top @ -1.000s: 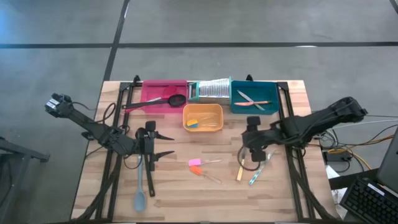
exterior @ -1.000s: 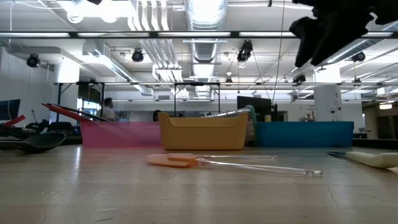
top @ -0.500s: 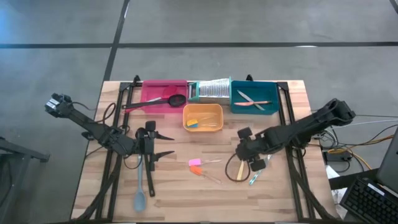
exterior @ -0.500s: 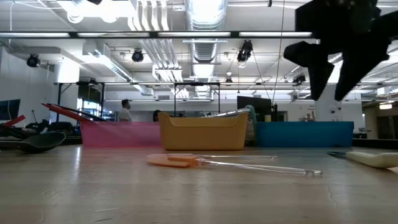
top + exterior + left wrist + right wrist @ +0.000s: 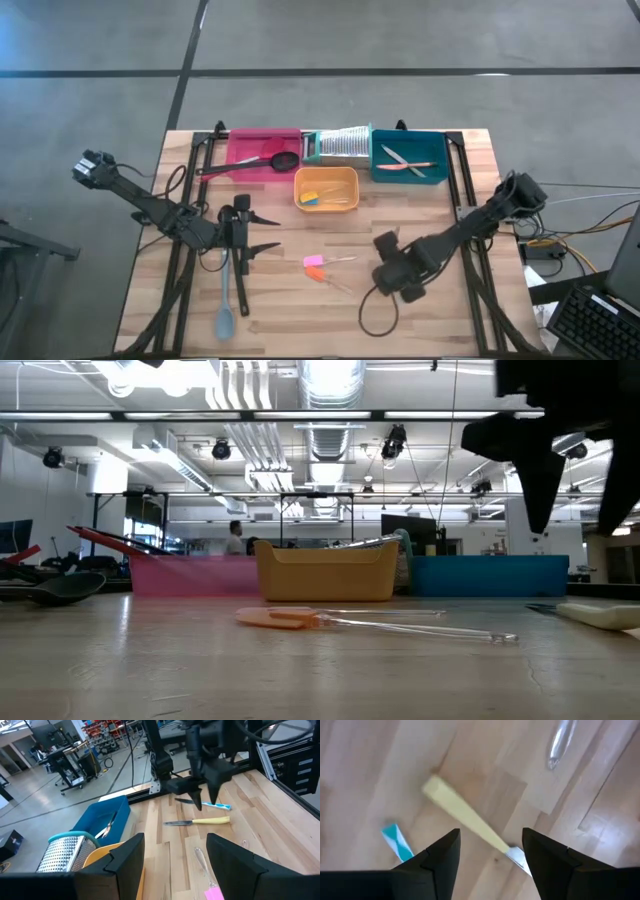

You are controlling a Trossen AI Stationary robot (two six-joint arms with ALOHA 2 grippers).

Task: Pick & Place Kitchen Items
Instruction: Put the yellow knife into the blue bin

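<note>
A yellow-handled knife (image 5: pixel 465 815) lies flat on the wooden table, next to a teal-handled piece (image 5: pixel 397 842). My right gripper (image 5: pixel 490 837) hangs open just above the knife, pointing down, its fingers clear of the table in the low view (image 5: pixel 572 500). In the high view the right gripper (image 5: pixel 398 278) hides the knife. My left gripper (image 5: pixel 265 232) waits open at the table's left, near a grey-blue spoon (image 5: pixel 225 300). Pink and orange spatulas (image 5: pixel 315 265) lie at mid-table.
Along the far edge stand a pink tray (image 5: pixel 262 140) with a black ladle, a silver grater (image 5: pixel 338 145), and a teal tray (image 5: pixel 440 165) with knives. An orange tray (image 5: pixel 326 172) sits in front of them. A black cable loop (image 5: pixel 375 318) hangs below the right arm.
My right gripper has swung toward the table's near edge while sinking. It has tipped to point steeply down and now stands over the yellow-handled knife. No object has moved.
</note>
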